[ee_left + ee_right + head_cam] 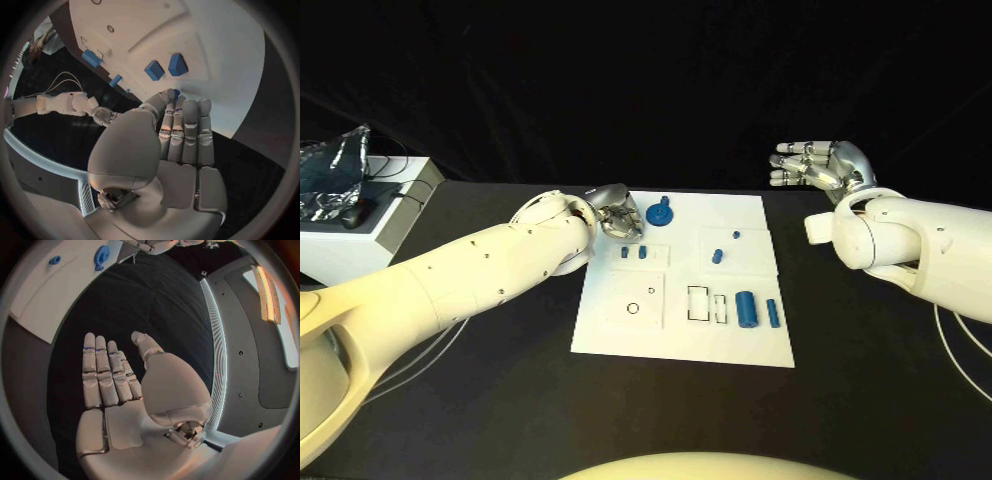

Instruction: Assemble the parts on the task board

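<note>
The white task board (pixel 678 330) lies in the middle of the black table. My left hand (pixel 615 216) hovers over its far left corner, fingers drawn together against the thumb. They pinch a small blue part (pixel 177 93) at the tips. A round blue part (pixel 661 212) lies just right of that hand. Two small blue pegs (pixel 633 252) (pixel 165 67) sit close in front of the hand. Two more small parts (pixel 718 256) (pixel 736 236) lie toward the board's right. Two blue cylinders (pixel 757 309) rest by the rectangular slots (pixel 707 304). My right hand (pixel 822 166) is raised off the board's far right, open, palm (pixel 119 390) bare.
A white box (pixel 365 225) with crumpled foil (pixel 332 170) and a dark object on it stands at the table's left edge. Cables trail along the table on both sides. Two round holes (pixel 642 299) mark the board's near left area.
</note>
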Motion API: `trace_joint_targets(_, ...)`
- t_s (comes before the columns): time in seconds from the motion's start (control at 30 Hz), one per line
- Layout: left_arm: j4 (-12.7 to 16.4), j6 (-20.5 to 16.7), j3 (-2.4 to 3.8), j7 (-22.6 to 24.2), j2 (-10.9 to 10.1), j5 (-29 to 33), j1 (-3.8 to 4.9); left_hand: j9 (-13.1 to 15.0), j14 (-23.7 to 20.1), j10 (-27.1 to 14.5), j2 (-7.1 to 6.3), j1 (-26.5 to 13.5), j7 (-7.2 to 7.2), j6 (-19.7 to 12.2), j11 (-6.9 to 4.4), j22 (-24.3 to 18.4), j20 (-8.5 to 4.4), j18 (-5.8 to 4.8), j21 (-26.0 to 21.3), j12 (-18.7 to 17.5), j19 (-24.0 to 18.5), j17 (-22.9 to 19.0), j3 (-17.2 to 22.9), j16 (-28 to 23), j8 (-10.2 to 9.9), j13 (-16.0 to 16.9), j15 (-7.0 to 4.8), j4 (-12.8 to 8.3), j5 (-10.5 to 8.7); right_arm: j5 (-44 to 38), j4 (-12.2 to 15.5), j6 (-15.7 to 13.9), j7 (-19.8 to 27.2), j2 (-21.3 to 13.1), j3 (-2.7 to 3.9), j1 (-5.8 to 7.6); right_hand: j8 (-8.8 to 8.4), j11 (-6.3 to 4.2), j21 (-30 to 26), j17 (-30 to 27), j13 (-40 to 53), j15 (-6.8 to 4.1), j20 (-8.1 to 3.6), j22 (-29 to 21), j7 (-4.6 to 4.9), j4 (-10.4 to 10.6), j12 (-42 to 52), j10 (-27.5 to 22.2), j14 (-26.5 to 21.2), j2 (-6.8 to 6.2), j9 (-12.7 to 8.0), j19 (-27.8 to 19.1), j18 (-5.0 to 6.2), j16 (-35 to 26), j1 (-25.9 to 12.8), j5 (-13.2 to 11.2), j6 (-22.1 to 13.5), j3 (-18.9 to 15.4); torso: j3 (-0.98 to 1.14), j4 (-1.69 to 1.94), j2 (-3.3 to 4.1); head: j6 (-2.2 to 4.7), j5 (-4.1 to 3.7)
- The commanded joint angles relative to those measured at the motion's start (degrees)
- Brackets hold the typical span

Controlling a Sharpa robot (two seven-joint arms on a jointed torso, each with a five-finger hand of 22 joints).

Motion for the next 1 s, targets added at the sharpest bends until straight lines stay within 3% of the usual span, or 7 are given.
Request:
trace_joint_targets(0.03,-0.1,2.0,-0.11,-0.6,0.4,0.2,-0.26,0.0,0.0,-0.5,0.17,0.4,0.14,-0.6,0.24,1.0,0.0,0.51,-0.1,0.1,0.2,0.1,-0.3,-0.2,0.3,0.0,0.1,-0.1,-0.09,-0.4,0.1,0.7,0.8,0.1,0.04,0.02,-0.26,-0.26,0.2,-0.1,0.0,-0.04,-0.06,-0.1,-0.1,0.2,-0.3,-0.1,-0.3,0.04,0.0,-0.2,-0.09,-0.2,-0.3,0.2,0.1,0.0,0.0,0.02,-0.01,0.01,-0.02)
trace_joint_targets(0.57,0.4,6.4,-0.14,-2.5,0.2,-0.8,-0.34,0.0,-0.4,-0.5,0.15,0.6,0.0,-0.6,0.12,1.0,0.11,0.58,0.2,0.5,-0.1,0.3,-0.8,0.2,0.3,0.1,0.07,-0.4,-0.18,-0.2,0.2,0.8,0.8,0.0,0.04,0.02,-0.26,-0.26,0.2,-0.1,0.0,-0.04,-0.06,-0.1,-0.1,0.2,-0.3,-0.1,-0.3,0.04,0.0,-0.2,-0.09,-0.2,-0.3,0.2,0.1,0.0,-0.04,0.06,-0.01,-0.12,-0.12)
trace_joint_targets(0.73,0.8,5.8,-0.14,-1.9,0.1,-0.7,-0.39,-0.1,-0.4,0.0,0.08,0.7,-0.13,-1.1,-0.06,1.0,0.03,0.46,0.3,0.7,-0.1,0.5,-1.4,0.4,0.3,0.1,-0.04,-0.8,-0.26,-0.2,0.2,0.8,0.8,0.1,0.04,0.02,-0.26,-0.26,0.2,-0.1,0.0,-0.04,-0.06,-0.1,-0.1,0.2,-0.3,-0.1,-0.3,0.04,0.0,-0.2,-0.09,-0.2,-0.3,0.2,0.1,0.0,-0.05,0.1,-0.04,-0.16,-0.14)
trace_joint_targets(0.87,0.7,4.8,-0.14,-1.3,0.0,-0.3,-0.4,-0.3,-0.1,0.1,-0.06,0.7,-0.23,-4.2,-0.25,1.0,-0.07,0.43,0.5,0.8,0.2,0.7,-1.3,0.7,0.2,0.1,-0.15,-1.0,-0.2,-0.2,0.2,0.7,0.8,0.1,0.04,0.02,-0.3,-0.17,0.2,-0.1,0.0,0.04,-0.01,-0.1,-0.04,0.2,-0.4,-0.3,-0.5,-0.03,-0.1,-0.3,-0.12,-0.2,-0.3,0.2,-0.3,0.0,-0.04,0.11,-0.01,-0.17,-0.17)
trace_joint_targets(1.0,0.7,4.2,-0.13,-1.1,-0.1,0.0,-0.4,-0.2,-0.1,-0.1,-0.18,0.7,-0.04,-4.4,-0.11,1.0,-0.13,0.41,0.7,0.8,0.2,0.8,-1.1,0.9,0.2,0.2,-0.09,-1.1,-0.22,-0.2,0.2,0.7,0.8,0.1,0.04,0.02,-0.3,-0.17,0.2,-0.1,0.0,0.04,-0.01,-0.1,-0.04,0.2,-0.4,-0.3,-0.5,-0.03,-0.1,-0.3,-0.12,-0.2,-0.3,0.2,-0.3,0.0,-0.03,0.06,-0.03,-0.29,-0.17)
